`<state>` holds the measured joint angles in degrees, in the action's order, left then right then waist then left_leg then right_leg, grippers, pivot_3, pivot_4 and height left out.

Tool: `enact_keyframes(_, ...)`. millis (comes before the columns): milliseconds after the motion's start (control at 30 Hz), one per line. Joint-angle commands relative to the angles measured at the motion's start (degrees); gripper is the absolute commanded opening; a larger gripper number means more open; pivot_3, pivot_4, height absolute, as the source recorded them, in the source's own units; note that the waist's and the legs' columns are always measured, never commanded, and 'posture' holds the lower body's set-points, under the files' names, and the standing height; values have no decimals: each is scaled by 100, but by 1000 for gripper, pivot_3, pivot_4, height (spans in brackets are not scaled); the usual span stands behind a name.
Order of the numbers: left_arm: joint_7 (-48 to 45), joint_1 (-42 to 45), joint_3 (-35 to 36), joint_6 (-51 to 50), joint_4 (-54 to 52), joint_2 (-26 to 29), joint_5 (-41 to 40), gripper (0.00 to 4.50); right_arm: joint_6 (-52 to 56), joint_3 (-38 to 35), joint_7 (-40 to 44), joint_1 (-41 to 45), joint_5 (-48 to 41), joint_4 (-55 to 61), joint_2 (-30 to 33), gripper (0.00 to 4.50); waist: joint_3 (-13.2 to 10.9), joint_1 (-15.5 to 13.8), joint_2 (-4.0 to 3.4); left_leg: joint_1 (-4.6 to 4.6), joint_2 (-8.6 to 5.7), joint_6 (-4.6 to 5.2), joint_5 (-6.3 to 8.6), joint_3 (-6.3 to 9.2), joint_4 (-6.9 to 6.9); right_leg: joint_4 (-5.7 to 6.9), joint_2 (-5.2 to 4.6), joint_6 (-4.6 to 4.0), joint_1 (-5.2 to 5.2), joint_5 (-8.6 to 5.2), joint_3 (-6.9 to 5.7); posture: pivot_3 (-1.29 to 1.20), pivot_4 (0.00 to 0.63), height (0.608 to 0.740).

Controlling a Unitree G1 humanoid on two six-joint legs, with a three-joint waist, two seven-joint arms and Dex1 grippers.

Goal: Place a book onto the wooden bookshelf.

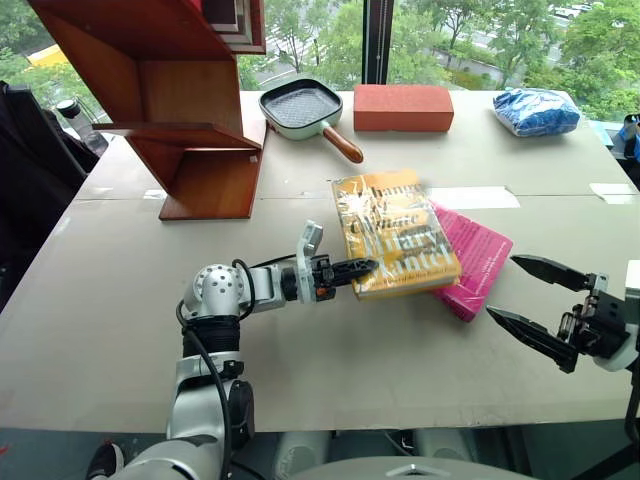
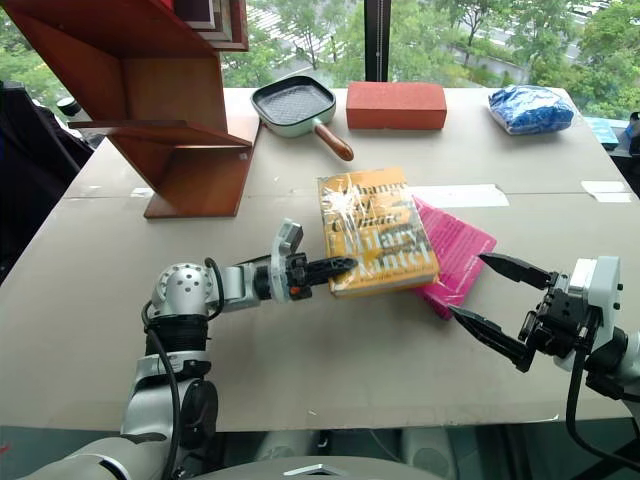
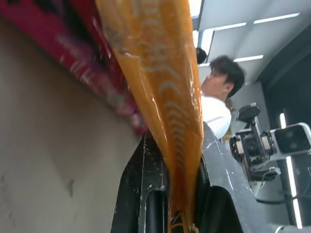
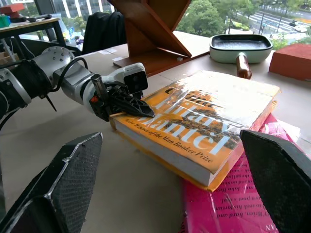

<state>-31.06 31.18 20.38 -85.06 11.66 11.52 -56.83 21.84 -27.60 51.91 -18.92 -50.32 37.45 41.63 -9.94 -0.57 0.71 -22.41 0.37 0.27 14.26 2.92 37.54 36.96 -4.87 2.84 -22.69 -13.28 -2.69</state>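
Book: the yellow book [image 1: 396, 234] lies flat on the table [image 1: 120, 300], its right part resting on a pink book [image 1: 472, 258] that pokes out on my right side.
My left end effector: my left end effector [image 1: 360, 268] reaches in level from my left and is clamped on the book's near-left corner, one finger over the cover, one under it; the left wrist view shows the yellow edge pinched between my two fingers [image 3: 150, 204].
My right end effector: my right end effector [image 1: 530, 292] hovers off the table just right of both books, its fingers spread wide, touching nothing.
Bookshelf: the wooden bookshelf [image 1: 180, 110] stands at the far left of the table, well apart from the book.
Pan: a square grill pan [image 1: 300, 108] sits beside the shelf, nothing in it.
Other things: a red block [image 1: 403, 107] and a blue bag [image 1: 536, 110] lie along the far edge.
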Motion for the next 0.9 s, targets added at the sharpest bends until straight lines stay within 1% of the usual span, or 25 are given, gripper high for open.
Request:
enact_keyframes(33,76,-197,98,313,-1367,66,-312,19,23,35,-134,225,-113,170,12,4500,-2,-1,2,-1,1,0,0,0,0,0,0,-4,-2,2,1,0,150,740)
enact_keyframes(100,-191,-292,-378,792,-2482,407,-111,19,34,127,-302,459,-143,136,-65,4500,-12,2,18,-4,1,-1,0,-6,0,0,0,-5,-8,3,7,0,150,740)
enact_keyframes(133,-256,-319,-547,951,-2809,529,-44,19,37,148,-349,527,-154,125,-93,4500,-19,-9,29,-7,1,-2,0,-5,0,0,0,-5,-8,3,8,0,150,740)
enact_keyframes(200,-515,-183,-1165,2050,-3527,1033,792,19,73,233,-512,810,-256,68,-159,4500,-19,-29,29,-8,0,-4,-1,-6,0,-1,0,-7,-10,4,11,0,150,740)
enact_keyframes(233,-616,37,-1439,2842,-3761,1282,1387,19,93,297,-604,1031,-307,14,-194,4500,-19,-43,26,-8,-5,-5,-2,-6,0,-1,2,-7,-10,4,22,0,150,740)
enact_keyframes(333,-816,677,-1959,4707,-3874,1878,2817,19,159,433,-800,1578,-486,-144,-265,4500,-26,-44,38,-11,-17,-10,-5,-3,0,-4,7,-24,-9,-6,45,0,150,740)
enact_keyframes(367,-858,875,-2197,5390,-3741,2202,3469,19,218,475,-875,1774,-577,-200,-286,4500,-26,-41,37,-13,-17,-10,-5,-5,3,-6,13,-24,-9,-5,53,0,150,740)
enact_keyframes(400,-856,1106,-2434,6283,-3471,2682,4330,19,312,544,-979,2004,-691,-244,-301,4500,-26,-34,38,-22,-16,-9,-6,-4,5,-15,24,-22,-14,0,63,0,150,740)
enact_keyframes(433,-834,1289,-2546,7003,-3163,3064,4974,19,382,612,-1070,2205,-751,-286,-314,4500,-31,-10,38,-18,-17,-9,-6,-5,6,-8,33,-24,-12,-1,86,0,150,740)
enact_keyframes(467,-826,1463,-2576,7633,-2807,3445,5449,19,453,685,-1184,2422,-794,-323,-333,4500,-27,-4,33,-23,-11,-9,-5,-12,2,-20,48,-25,-21,1,103,0,150,740)
enact_keyframes(533,-843,1723,-2543,8664,-2078,4095,6094,19,614,816,-1403,2784,-843,-382,-315,4500,-28,19,31,-14,-10,-8,-5,-28,-12,-16,49,-24,-26,0,122,0,150,740)
enact_keyframes(600,-838,1892,-2546,9380,-1497,4479,6483,19,729,891,-1537,3011,-862,-416,-305,4500,-29,28,27,-30,1,-8,-5,-35,-14,-15,63,-2,-51,14,130,0,150,740)
enact_keyframes(633,-904,2015,-2512,9770,-1096,4812,6670,19,786,938,-1597,3189,-897,-428,-303,4500,-30,22,27,-33,3,-8,-5,-35,-18,-13,65,-2,-57,14,131,0,150,740)
enact_keyframes(700,-1064,2206,-2483,10360,-516,5308,6929,19,876,987,-1656,3437,-971,-447,-291,4500,-34,24,32,-49,9,-8,-5,-36,-22,-11,70,-2,-72,14,129,0,150,740)
enact_keyframes(800,-1207,2333,-2440,10826,-69,5687,7107,19,995,1025,-1699,3615,-1092,-468,-302,4500,-38,15,36,-71,12,-8,-5,-45,-21,-15,70,0,-91,15,130,0,150,740)
enact_keyframes(900,-1306,2232,-2285,11023,323,6082,7163,19,1047,1079,-1777,3720,-1143,-463,-361,4500,-40,-12,39,-80,11,-7,-3,-56,-15,-18,63,5,-93,14,131,0,150,740)
